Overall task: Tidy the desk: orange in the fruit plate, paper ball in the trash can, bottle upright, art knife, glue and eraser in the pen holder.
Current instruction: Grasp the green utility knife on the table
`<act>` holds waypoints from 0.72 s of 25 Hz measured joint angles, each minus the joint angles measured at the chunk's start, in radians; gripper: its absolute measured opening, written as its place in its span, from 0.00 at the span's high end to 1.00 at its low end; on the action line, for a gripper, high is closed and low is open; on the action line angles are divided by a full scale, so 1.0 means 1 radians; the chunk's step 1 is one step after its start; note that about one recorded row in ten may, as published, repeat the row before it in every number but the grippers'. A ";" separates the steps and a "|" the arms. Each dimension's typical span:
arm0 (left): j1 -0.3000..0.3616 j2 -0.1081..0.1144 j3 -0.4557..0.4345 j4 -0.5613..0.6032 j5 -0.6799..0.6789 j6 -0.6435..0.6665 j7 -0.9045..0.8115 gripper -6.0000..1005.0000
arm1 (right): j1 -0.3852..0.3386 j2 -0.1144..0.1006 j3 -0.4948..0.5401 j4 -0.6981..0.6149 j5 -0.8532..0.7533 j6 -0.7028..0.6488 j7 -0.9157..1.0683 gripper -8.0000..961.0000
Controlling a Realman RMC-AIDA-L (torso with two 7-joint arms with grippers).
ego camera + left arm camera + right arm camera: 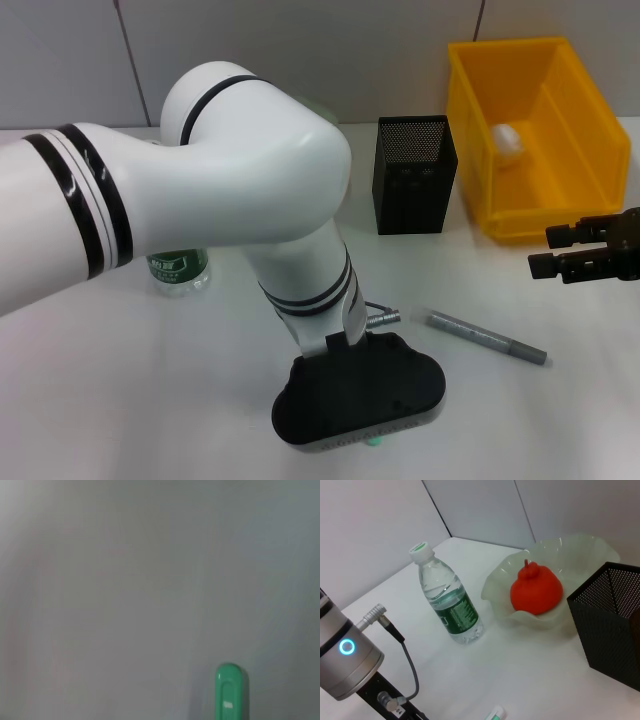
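Left gripper (358, 400) hung low right over the green glue (229, 692), jaws hidden, while the right gripper (550, 251) waited open.

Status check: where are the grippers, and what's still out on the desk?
Left gripper down over green item, fingers hidden. Right gripper idle by trash can. Orange in fruit plate, bottle upright. Grey art knife still on desk.
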 joint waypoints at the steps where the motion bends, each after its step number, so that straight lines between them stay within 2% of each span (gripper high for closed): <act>1: 0.000 0.000 0.000 0.000 0.000 0.000 0.000 0.64 | 0.000 0.000 0.000 0.000 0.000 0.000 0.000 0.19; 18: -0.018 0.000 0.006 -0.004 -0.001 0.010 -0.009 0.64 | 0.000 0.000 0.000 0.000 0.000 0.000 -0.001 0.19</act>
